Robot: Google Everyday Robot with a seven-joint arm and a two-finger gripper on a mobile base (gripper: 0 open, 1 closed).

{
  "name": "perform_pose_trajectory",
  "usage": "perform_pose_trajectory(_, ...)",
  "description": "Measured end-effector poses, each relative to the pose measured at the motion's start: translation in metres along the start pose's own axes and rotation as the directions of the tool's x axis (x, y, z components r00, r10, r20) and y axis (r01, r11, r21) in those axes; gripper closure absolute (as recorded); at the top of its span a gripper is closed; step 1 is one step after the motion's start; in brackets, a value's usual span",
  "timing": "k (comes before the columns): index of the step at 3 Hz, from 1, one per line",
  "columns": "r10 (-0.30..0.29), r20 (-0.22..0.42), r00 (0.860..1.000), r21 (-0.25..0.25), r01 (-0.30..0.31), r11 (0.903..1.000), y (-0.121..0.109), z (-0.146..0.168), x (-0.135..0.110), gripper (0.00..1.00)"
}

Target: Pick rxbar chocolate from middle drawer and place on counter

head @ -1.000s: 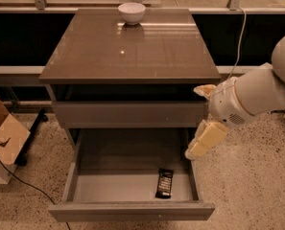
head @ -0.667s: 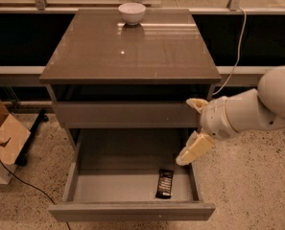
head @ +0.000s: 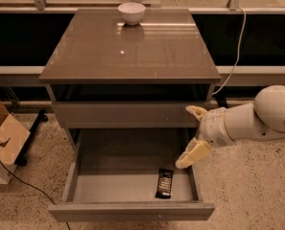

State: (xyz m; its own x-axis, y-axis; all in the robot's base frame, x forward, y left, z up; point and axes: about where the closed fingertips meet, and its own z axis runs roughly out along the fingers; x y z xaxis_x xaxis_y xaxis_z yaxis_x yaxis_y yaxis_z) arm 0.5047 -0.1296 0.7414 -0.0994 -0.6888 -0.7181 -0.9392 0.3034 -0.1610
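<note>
The rxbar chocolate (head: 164, 183), a small black bar with pale lettering, lies flat on the pale floor of the open middle drawer (head: 132, 211), near its front right corner. My gripper (head: 190, 135) hangs above the drawer's right side, just up and right of the bar and not touching it. Its two cream fingers (head: 193, 154) stand wide apart, open and empty. The glossy grey-brown counter (head: 132, 49) tops the cabinet.
A white bowl (head: 131, 12) stands at the counter's back edge. A shallower shut drawer front (head: 127, 114) sits above the open drawer. A cardboard box (head: 3, 138) and a black cable lie on the floor at left. A white cable hangs at right.
My arm and gripper have moved left and down, from beside the cabinet's right edge to over the open drawer's right side, closer to the bar. The bar has not moved.
</note>
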Motion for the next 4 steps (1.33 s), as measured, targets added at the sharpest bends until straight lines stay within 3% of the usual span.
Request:
perform_pose_trajectory(2, -0.022, -0.009, 1.000, -0.023, 0.022, 0.9995, -0.003, 0.037, 0.006, 0.00)
perform_pose_trajectory(3, -0.054, -0.026, 0.998, -0.019, 0.053, 0.9984, -0.003, 0.069, 0.023, 0.00)
perform_pose_trajectory(4, -0.033, -0.024, 0.999, -0.013, 0.033, 0.9994, -0.004, 0.099, 0.047, 0.00)
